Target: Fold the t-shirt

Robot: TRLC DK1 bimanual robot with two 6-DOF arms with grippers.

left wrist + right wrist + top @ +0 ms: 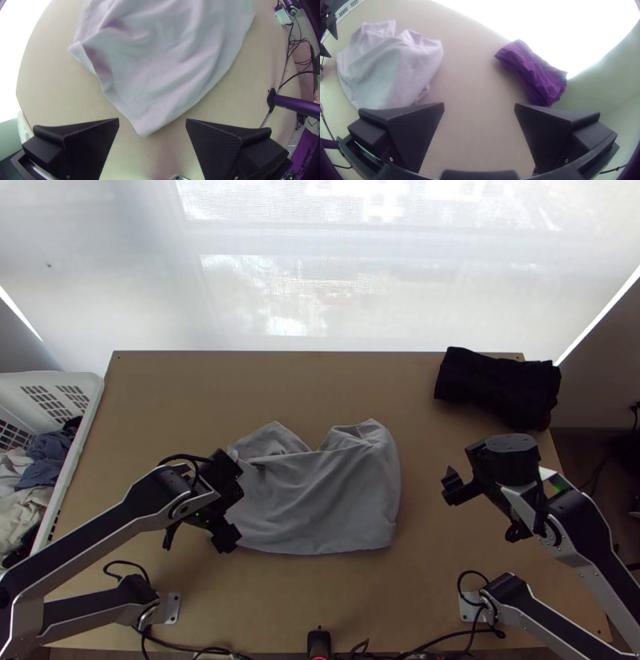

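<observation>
grey tee lay mid-table, both grippers open

so the light grey fabric t-shirt (320, 500) lay wrinkled and partly folded over itself around the middle of the light wooden tabletop (272, 604). left gripper (228, 504) was wide open by one corner, holding nothing. right gripper (480, 470) was wide open too, empty, off the shirt's right side. bunched black cloth (496, 384) sat at the far right corner.
</observation>
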